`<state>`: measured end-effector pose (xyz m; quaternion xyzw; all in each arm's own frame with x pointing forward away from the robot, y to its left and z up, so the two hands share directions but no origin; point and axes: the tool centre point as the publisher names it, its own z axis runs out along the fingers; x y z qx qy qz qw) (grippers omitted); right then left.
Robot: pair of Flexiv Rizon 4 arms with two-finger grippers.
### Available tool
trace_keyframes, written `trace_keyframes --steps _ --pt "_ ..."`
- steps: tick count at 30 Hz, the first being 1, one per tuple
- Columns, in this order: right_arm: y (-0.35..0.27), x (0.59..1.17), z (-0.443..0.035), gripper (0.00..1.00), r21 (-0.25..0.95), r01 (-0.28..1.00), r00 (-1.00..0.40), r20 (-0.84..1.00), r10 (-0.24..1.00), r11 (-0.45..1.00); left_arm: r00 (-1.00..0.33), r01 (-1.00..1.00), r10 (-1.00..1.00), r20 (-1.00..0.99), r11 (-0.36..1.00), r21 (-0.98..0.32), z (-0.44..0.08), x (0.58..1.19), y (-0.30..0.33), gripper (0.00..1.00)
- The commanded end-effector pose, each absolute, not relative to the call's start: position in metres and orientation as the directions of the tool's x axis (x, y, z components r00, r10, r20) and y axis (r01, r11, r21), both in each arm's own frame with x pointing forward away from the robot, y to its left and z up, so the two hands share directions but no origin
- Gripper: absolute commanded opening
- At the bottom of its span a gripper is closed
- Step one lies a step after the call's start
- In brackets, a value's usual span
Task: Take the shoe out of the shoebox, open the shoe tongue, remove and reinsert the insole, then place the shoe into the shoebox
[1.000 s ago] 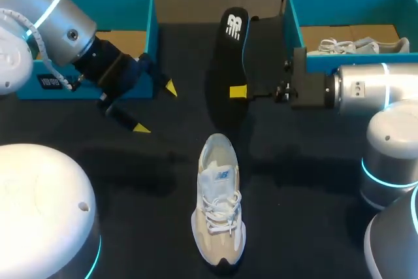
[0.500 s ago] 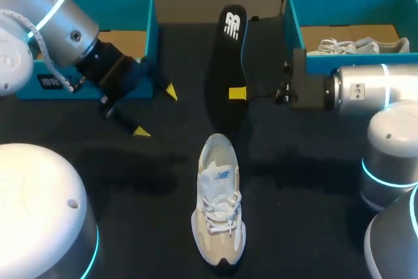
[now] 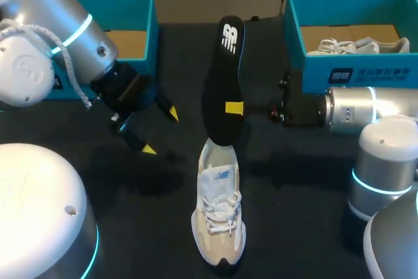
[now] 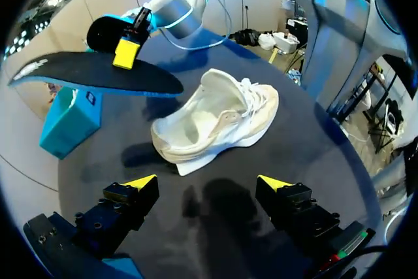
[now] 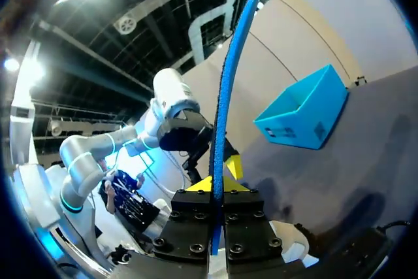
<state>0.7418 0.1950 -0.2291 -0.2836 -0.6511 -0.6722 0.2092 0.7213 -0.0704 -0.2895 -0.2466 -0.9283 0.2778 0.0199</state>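
Observation:
A white and beige shoe [image 3: 219,207] lies on the dark table, its heel toward the back; the left wrist view shows the shoe [image 4: 219,119] ahead of my fingers with its opening toward me. My right gripper [image 3: 234,108] is shut on a black insole [image 3: 223,76], held flat above the table, its lower end over the shoe's heel. In the right wrist view the insole [image 5: 230,89] rises as a thin blue edge from my right gripper [image 5: 217,187]. My left gripper [image 3: 160,131] hangs open left of the shoe, nothing between its fingers; the left gripper [image 4: 208,181] faces the shoe.
A teal shoebox [image 3: 140,4] stands at the back left. A second teal shoebox [image 3: 339,66] at the back right holds another white shoe [image 3: 349,46]. My right arm's barrel [image 3: 366,109] lies across the table's right side.
My right gripper has carried the insole forward and down, so its end now hangs over the shoe's heel. My left arm has shifted toward the front and a little right, fingers still open.

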Motion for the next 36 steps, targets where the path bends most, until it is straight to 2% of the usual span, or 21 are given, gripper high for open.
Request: trace_keyframes --steps 1,16,36 --pt "0.200 0.742 -0.238 0.00 0.772 0.631 -0.768 0.636 0.082 -0.074 -0.889 0.419 0.453 -0.067 0.745 -0.520 -0.306 0.724 -0.081 1.00" --pt "0.199 0.741 -0.244 0.00 0.773 0.628 -0.770 0.634 0.077 -0.085 -0.896 0.402 0.441 -0.046 0.764 -0.505 -0.310 0.724 -0.081 1.00" --pt "0.205 0.727 -0.272 0.00 0.827 0.557 -0.825 0.562 0.056 -0.084 -0.926 0.275 0.365 0.096 0.826 -0.492 -0.344 0.712 -0.098 1.00"
